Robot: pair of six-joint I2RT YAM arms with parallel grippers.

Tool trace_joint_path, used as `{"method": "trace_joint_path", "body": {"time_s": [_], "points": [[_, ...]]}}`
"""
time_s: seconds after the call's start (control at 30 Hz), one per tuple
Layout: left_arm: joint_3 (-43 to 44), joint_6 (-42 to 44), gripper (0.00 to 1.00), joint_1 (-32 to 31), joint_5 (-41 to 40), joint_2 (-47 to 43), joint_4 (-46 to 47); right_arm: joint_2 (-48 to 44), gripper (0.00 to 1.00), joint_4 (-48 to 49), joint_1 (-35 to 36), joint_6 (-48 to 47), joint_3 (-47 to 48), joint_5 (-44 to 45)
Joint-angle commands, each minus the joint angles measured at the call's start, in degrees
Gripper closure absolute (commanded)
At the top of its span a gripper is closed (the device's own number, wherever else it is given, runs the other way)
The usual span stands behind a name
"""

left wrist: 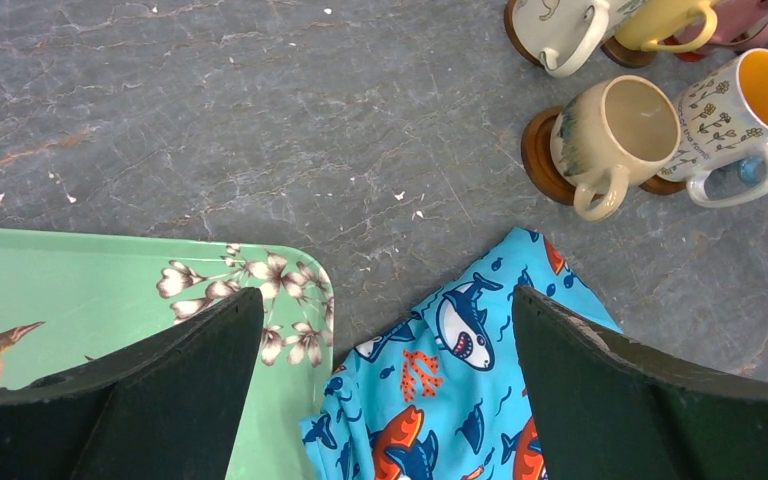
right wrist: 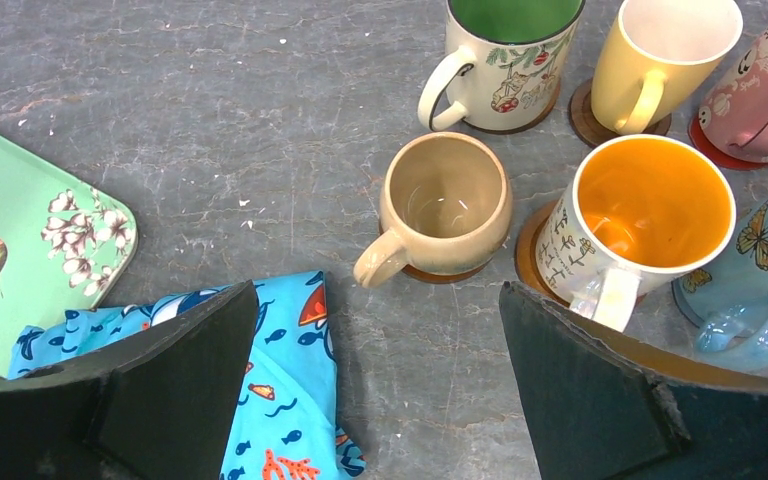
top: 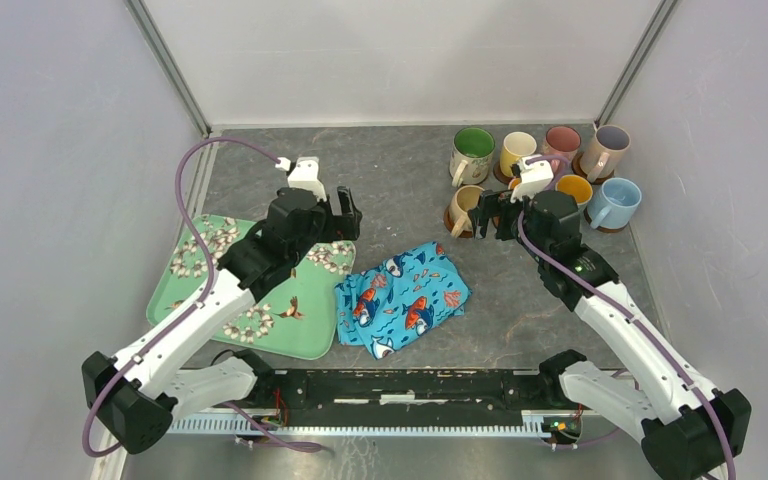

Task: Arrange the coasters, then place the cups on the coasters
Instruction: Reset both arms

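While the overhead view is read first: cups (top: pixel 473 152), eight counted, stand clustered toward two o'clock on the table (top: pixel 400 190). The right arm's wrist hides part of the group. Left gripper (top: pixel 345 213): jaws spread, empty, above the one o'clock corner of the green tray (top: pixel 300 325). Right gripper (top: pixel 493 216): jaws spread, empty, at the cluster's eight o'clock edge. Fish-print cloth (top: pixel 405 295): crumpled, six o'clock of table centre.

Left wrist view: nothing between the wide fingers. The beige cup (left wrist: pixel 615 135) is at two o'clock, seated on a brown coaster (left wrist: pixel 537 158), handle toward six.

Right wrist view: beige cup at twelve, handle toward seven. Orange-lined cup (right wrist: pixel 650 215) at two, green-lined cup (right wrist: pixel 505 55) at one, both on discs. A red coaster (right wrist: pixel 710 140) lies under the pink cup (right wrist: pixel 760 85).

Handling, judged: glazed ceramic, rigid, fairly heavy, slick, chippable. Best taken across the rim wall, away from the handle. Coasters look thin and light, so likely to slide if a cup is set down off-centre.
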Motion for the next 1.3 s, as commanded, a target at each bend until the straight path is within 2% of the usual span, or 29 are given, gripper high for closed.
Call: {"method": "trace_joint_path", "body": {"time_s": [0.0,0.6,1.27], "points": [[2.41,3.17,0.0,-0.08,1.16,1.11,1.48,-0.12,0.02,0.53,0.19,-1.1,2.71,-0.58],[3.2,2.37,0.0,-0.08,-2.83,1.45,2.2,2.0,0.02,-1.77,0.19,-1.98,6.86,-0.26],[3.16,3.4,0.0,-0.08,-4.5,-0.35,1.66,2.09,0.02,-0.7,0.24,-1.81,6.87,-0.03]]}}
